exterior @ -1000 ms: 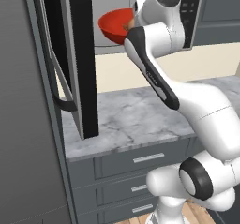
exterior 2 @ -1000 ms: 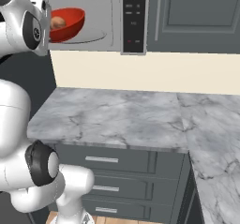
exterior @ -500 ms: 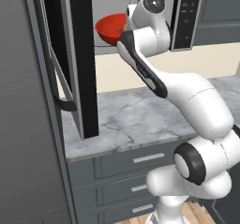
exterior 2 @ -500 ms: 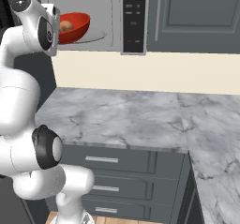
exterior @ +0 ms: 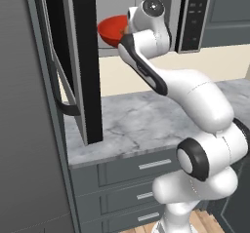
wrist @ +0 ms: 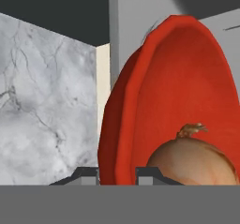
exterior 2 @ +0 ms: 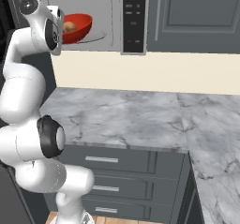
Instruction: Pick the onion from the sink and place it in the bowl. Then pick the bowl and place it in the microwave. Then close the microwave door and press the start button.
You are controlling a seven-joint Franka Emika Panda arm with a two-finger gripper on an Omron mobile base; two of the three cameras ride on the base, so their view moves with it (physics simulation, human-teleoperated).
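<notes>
My gripper (wrist: 117,175) is shut on the rim of the red bowl (exterior: 111,29) (wrist: 187,78), with one fingertip on each side of the wall. The tan onion (exterior 2: 69,27) (wrist: 192,164) lies inside the bowl (exterior 2: 77,28). The bowl hangs at the mouth of the microwave (exterior 2: 103,12), just above its pale floor. The microwave door (exterior: 83,61) stands wide open to the left, its curved handle (exterior: 61,86) facing out. The dark button panel (exterior 2: 133,19) sits to the right of the opening. The sink is out of view.
A grey marble counter (exterior 2: 122,117) runs below the microwave and turns a corner at the right. Dark grey drawers (exterior 2: 117,160) sit under it and a dark cabinet (exterior 2: 197,17) hangs to the right. A tall grey panel (exterior: 24,129) stands left of the door.
The arm has raised and straightened its elbow. The bowl with the onion has moved a little lower and further in toward the microwave opening. The grip has not changed.
</notes>
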